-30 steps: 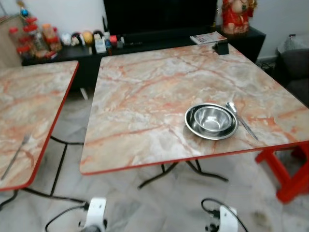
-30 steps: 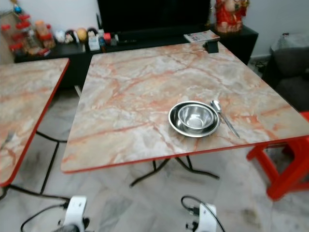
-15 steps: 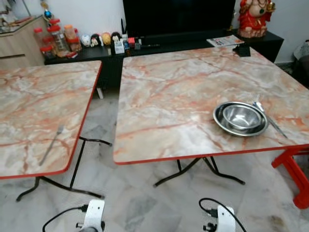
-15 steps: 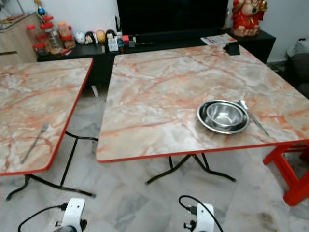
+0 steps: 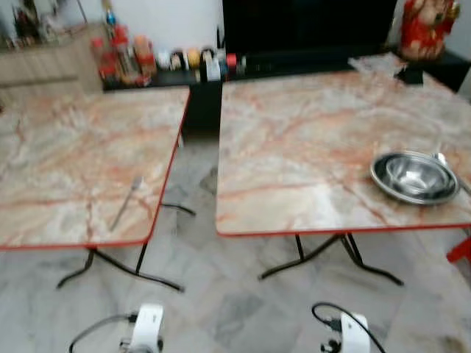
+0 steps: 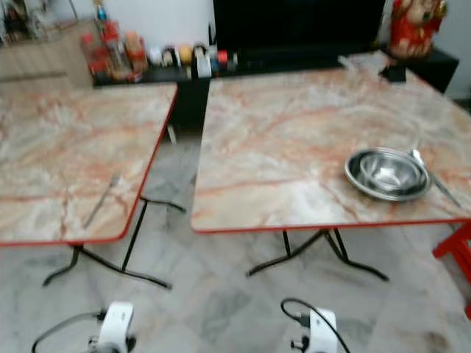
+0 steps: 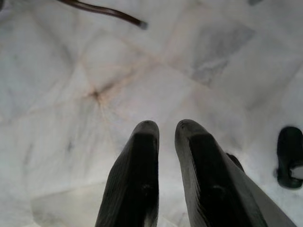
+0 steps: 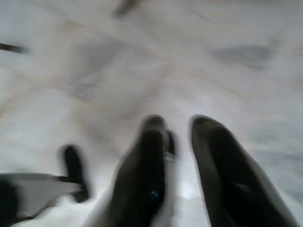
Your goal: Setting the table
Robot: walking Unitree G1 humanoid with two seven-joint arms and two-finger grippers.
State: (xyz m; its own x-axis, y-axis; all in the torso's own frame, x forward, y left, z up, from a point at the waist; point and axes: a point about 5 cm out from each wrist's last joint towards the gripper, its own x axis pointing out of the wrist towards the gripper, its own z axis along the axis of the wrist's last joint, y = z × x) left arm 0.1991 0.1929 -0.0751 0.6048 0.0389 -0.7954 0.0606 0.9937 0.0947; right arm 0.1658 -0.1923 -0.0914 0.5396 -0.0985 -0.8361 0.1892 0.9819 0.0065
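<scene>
Floor tiles lie beneath both hanging pincers.

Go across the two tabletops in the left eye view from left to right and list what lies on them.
Fork on the left table → bare marble of the right table → steel bowl set in a steel plate → spoon just right of the plate.

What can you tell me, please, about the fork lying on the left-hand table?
The fork looks thin, silvery and metallic. It lies flat on the marble-patterned top of the left table, near the red-edged front corner that faces the gap between the two tables. Its length runs slantwise, one end toward the table's front edge, the other further in. Nothing else touches it. The picture is too blurred to make out its tines.
</scene>
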